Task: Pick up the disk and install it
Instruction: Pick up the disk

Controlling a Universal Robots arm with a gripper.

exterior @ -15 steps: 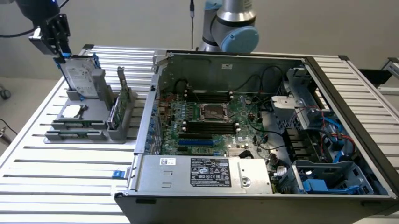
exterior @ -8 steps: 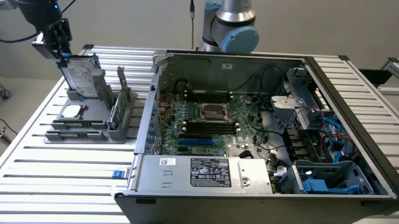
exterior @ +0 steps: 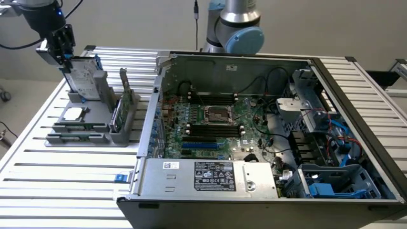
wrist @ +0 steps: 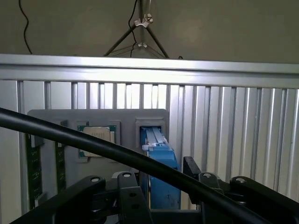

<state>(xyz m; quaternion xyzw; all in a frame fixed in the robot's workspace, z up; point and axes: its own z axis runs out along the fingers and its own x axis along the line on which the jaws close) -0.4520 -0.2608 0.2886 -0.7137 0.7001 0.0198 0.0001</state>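
The disk, a silver-grey drive with a white label in a blue carrier, stands on edge in the rear slot of a grey parts holder at the exterior view's left. My gripper comes down on its upper edge, a finger on each flat side, and is still part open around it. In the wrist view the disk's blue carrier runs from the holder's slot up between the black fingers of my gripper. A black cable crosses in front and hides part of the gripper.
The holder also carries a square silver chip and upright green circuit sticks. An open computer case fills the exterior view's right, with blue drive bays at its near right corner. All rest on a slatted aluminium table.
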